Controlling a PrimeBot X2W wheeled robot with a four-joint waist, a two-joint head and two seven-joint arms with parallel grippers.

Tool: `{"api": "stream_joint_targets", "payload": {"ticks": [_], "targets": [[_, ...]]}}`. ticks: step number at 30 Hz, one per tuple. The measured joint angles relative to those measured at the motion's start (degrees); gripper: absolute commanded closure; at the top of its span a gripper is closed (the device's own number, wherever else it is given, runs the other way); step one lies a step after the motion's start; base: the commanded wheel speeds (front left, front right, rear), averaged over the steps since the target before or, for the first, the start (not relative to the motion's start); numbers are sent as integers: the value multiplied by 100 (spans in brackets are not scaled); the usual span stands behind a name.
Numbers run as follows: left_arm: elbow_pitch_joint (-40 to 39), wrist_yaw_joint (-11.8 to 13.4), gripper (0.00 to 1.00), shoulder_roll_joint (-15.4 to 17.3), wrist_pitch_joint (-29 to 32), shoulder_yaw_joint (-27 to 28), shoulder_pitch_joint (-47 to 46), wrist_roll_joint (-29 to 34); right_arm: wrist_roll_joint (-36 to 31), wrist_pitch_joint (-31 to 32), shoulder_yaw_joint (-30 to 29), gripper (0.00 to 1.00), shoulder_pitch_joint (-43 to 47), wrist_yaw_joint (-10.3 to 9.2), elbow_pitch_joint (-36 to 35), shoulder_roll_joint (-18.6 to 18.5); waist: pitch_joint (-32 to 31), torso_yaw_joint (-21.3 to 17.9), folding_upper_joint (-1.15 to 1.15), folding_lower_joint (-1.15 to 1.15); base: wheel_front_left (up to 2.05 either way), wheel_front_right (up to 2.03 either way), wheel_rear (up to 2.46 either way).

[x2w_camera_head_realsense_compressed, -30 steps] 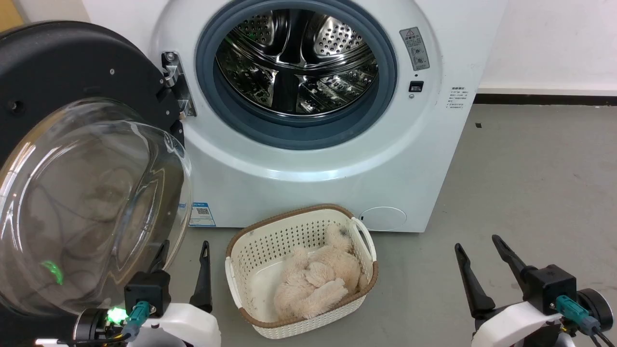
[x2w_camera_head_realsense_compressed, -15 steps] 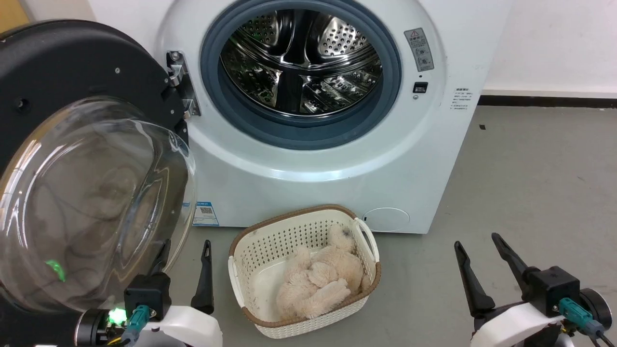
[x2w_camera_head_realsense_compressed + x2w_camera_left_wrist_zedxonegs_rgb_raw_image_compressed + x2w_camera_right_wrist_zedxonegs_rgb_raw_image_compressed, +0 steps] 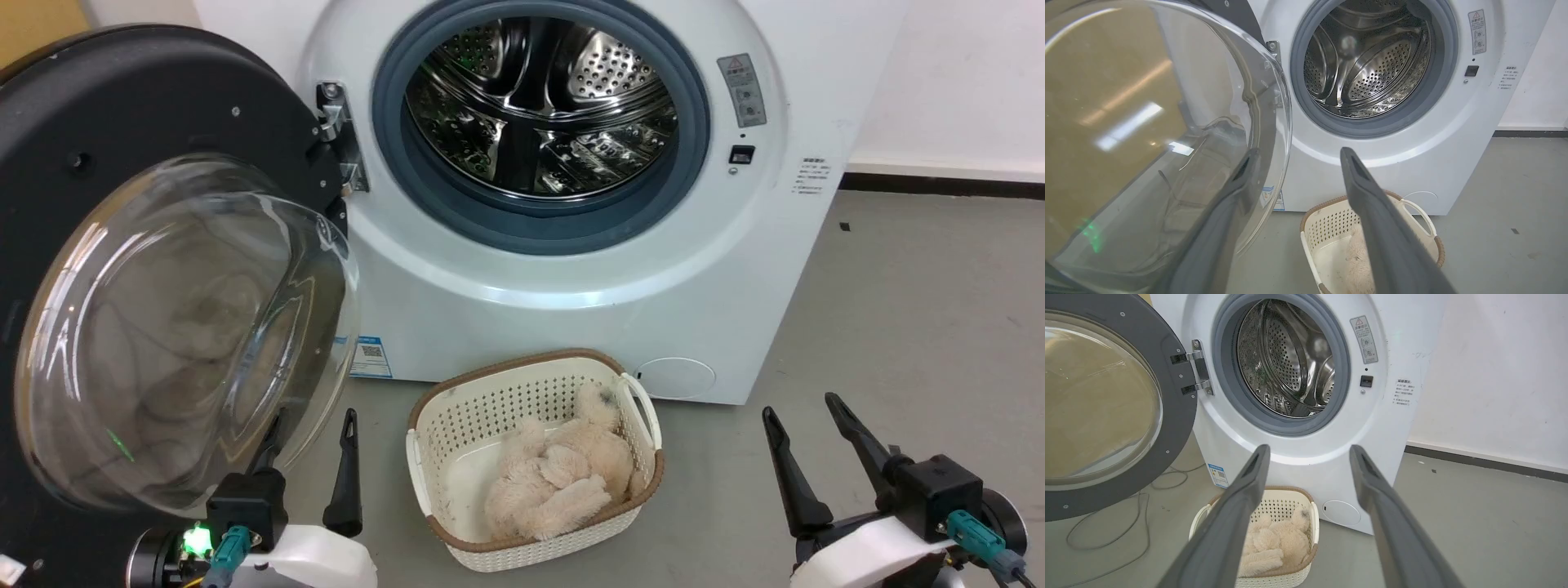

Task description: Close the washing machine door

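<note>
**Head turns toward the open door; the door itself has not budged**

Over the last second the whole head view slides to the right as one piece: door, machine and basket keep their spacing, so it is the camera that turns, not the things. More of the door's black rim now sits in that view.

The washing machine door (image 3: 122,106) stands wide open, swung out to the left of the washing machine (image 3: 571,302), its clear glass bowl bulging toward the robot. It hangs on the metal hinge (image 3: 339,139) at the left edge of the washing machine's opening, at the same angle as a second ago.

The left gripper (image 3: 314,418) waits low in front of the washing machine's left corner, fingers spread wide and holding nothing. One finger lies at the rim of the glass bowl. It may be touching the glass, but the reflections in the left wrist view leave that unsettled.

The steel drum (image 3: 543,106) inside the washing machine looks empty. A cream basket (image 3: 522,392) with a plush toy (image 3: 555,482) in it sits on the floor just in front of the washing machine, under the opening.

The right gripper (image 3: 798,404) rests in front of the washing machine's right corner, well apart from it, equally wide and empty.

The closing push has not begun. The turn seems to line up the left arm to get behind the door; the basket looks low enough to clear the swing
</note>
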Motion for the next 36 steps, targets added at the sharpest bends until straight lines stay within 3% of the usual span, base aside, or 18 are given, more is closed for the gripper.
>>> {"api": "stream_joint_targets", "payload": {"ticks": [36], "targets": [[-100, 1, 0, -1, -455, -8, 143, -115, 372, -438, 318, 0, 124, 0, 19, -2, -72, 1284, 0, 0, 0, 0, 0]]}}
